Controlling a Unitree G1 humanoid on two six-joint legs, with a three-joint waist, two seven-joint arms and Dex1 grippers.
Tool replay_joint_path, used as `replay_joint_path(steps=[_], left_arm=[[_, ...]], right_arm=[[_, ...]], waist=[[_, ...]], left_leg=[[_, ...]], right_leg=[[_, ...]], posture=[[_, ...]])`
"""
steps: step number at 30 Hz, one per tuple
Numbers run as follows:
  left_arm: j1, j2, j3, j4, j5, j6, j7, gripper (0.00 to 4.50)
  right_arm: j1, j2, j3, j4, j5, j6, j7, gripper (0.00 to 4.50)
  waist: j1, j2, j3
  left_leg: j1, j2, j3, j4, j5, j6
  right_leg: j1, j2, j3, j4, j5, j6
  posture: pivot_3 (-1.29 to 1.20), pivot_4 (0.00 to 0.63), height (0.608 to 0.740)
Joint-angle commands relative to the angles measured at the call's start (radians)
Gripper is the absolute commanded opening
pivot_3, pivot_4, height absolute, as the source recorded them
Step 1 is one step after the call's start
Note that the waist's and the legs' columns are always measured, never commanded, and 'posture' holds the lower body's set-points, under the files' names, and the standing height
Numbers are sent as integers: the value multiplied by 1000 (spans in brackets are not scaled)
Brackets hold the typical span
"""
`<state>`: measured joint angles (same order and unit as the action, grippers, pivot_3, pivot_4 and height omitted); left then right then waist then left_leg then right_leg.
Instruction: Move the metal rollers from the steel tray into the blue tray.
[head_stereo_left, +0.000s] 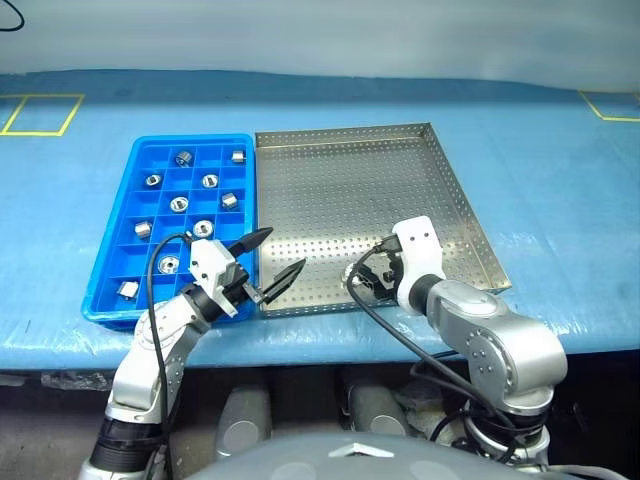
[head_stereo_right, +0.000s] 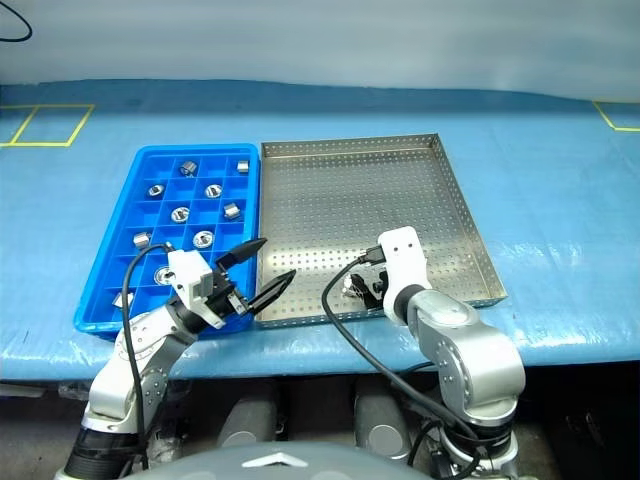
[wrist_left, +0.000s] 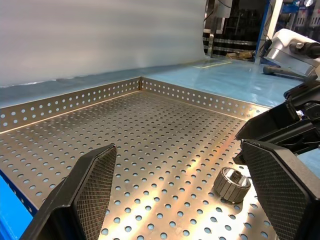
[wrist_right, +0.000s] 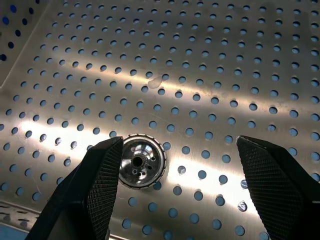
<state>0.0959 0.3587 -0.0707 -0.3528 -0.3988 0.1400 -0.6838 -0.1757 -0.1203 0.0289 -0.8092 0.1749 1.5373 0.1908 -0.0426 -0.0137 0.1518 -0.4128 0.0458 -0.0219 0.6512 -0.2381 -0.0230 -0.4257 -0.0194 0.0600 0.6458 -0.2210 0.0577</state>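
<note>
Near the steel tray's (head_stereo_left: 455, 210) front rim, one metal roller (wrist_right: 142, 161) lies flat on the perforated floor, bore upward, apparently the last one left there. Right gripper (wrist_right: 180, 190) hangs over it, slanting down, fingers spread wide with nothing between them; roller sits just beside one finger, off-centre in the gap. Judgement: small solid piece, stiff, dense for its size; polished and likely slippery, may roll if tipped on its side. Rim looks ribbed, so best purchase is across the outer diameter, fingers straddling it squarely; gripper needs shifting sideways to centre first. Left gripper (head_stereo_left: 270, 262) hovers level over the seam between the two trays, fingers also spread and empty. Blue tray (head_stereo_left: 110, 262), touching the steel tray's left side on the blue counter (head_stereo_left: 560, 170), holds the other metal rollers (head_stereo_left: 175, 204), one per cell; several cells free.
</note>
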Motion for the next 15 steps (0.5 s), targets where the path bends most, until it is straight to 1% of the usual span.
replay_joint_path(steps=[1, 6, 11, 15], left_arm=[[-15, -1, 2, -8, -9, -10, -11, 4376], [-9, -4, 8, -9, -20, -6, -12, 4376], [1, -5, 9, -12, -22, -7, -12, 4376], [7, -9, 9, -14, -21, -8, -12, 4376]], right_arm=[[-4, 10, 32, -31, 19, -15, -9, 3849], [15, 8, 87, 32, 13, -75, -27, 3849], [37, 16, 118, 81, 18, -114, -33, 3849], [65, -1, 130, 123, 7, -158, -43, 3849]], waist=[[-1, 0, 0], [-2, 0, 0], [-2, 0, 0], [-1, 0, 0]], left_leg=[[0, 0, 0, 0, 0, 0], [0, 0, 0, 0, 0, 0], [0, 0, 1, 0, 0, 0], [0, 0, 1, 0, 0, 0]], right_leg=[[0, 0, 0, 0, 0, 0], [0, 0, 1, 0, 0, 0], [0, 0, 1, 0, 0, 1], [0, 0, 1, 0, 0, 1]], posture=[[-26, 150, 740], [-19, 150, 740], [-6, 150, 740], [0, 150, 740]])
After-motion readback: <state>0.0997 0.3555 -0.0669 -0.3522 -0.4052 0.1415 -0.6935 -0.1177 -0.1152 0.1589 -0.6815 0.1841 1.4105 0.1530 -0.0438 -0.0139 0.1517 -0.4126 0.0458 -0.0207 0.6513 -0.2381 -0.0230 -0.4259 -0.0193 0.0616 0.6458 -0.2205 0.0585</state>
